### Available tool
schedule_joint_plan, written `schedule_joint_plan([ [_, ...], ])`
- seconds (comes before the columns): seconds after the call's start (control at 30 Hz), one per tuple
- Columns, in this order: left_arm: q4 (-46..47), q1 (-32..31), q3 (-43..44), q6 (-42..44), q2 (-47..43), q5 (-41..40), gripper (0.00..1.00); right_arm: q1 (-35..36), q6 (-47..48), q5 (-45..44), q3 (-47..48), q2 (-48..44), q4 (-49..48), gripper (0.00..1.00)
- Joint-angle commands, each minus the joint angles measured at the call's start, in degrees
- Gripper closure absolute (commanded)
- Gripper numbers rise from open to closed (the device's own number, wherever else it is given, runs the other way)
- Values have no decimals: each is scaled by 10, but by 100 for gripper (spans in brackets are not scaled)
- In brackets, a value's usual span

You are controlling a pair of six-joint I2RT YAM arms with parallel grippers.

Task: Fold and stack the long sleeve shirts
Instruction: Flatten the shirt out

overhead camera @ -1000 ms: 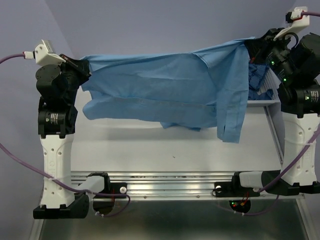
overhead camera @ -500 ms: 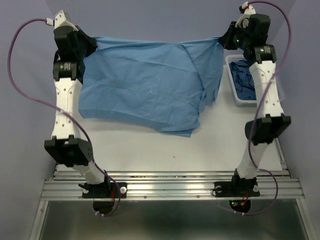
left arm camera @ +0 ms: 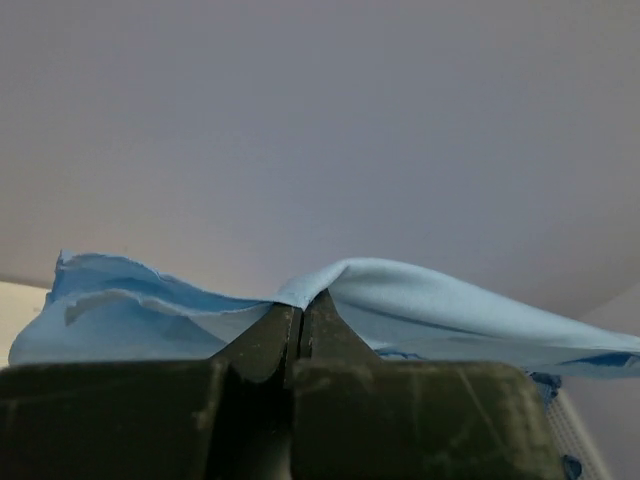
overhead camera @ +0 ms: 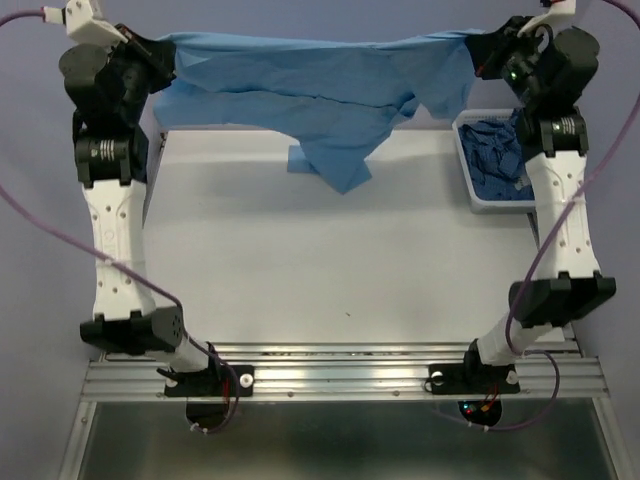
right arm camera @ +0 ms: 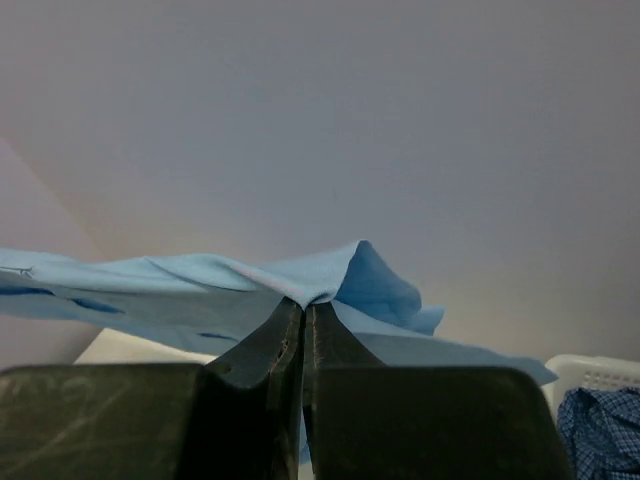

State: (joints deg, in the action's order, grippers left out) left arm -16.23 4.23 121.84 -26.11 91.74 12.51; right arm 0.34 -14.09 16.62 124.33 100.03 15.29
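Setting: white tabletop (overhead camera: 330,250) closed in by plain lilac-grey walls (overhead camera: 300,15), with both arms reaching to the far edge.

Top view:
- Sky-blue shirt (overhead camera: 320,85): strung out level between the two grippers, along the far side of the table. A loose fold droops from its middle towards the tabletop (contact with the surface cannot be made out).
- Left gripper (overhead camera: 165,55): at the shirt's left end, its fingers buried in cloth.
- Right gripper (overhead camera: 485,50): at the shirt's right end, likewise wrapped in cloth.
- White mesh basket (overhead camera: 465,160): on the table's far right, beside the right arm, holding the patterned dark-blue shirt (overhead camera: 500,160) crumpled inside.

Left wrist view:
- Left gripper (left arm camera: 303,305): jaws pressed together with a pinch of sky-blue shirt (left arm camera: 440,310) between the tips, cloth fanning out to both sides. The wall fills the rest.

Right wrist view:
- Right gripper (right arm camera: 303,305): jaws clamped tight on a peak of sky-blue shirt (right arm camera: 200,285).
- Basket rim (right arm camera: 590,372) and the patterned dark-blue shirt (right arm camera: 600,425) show at lower right.
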Motion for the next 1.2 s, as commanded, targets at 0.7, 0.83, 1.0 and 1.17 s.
schedule_joint_plan([
  [0.7, 125, -12, -931, -148, -284, -95, 100, -11, -48, 92, -752, -296, 133, 99],
  [0.83, 109, -11, -922, -151, -267, -112, 100, -11, -56, 119, -751, -275, 127, 99],
  [1.0, 94, -11, -919, -161, -278, -144, 100, -11, -59, 204, -718, -271, 114, 99],
  [1.17, 99, -11, -923, -166, -286, -149, 100, -6, -53, 205, -635, -216, 89, 99],
])
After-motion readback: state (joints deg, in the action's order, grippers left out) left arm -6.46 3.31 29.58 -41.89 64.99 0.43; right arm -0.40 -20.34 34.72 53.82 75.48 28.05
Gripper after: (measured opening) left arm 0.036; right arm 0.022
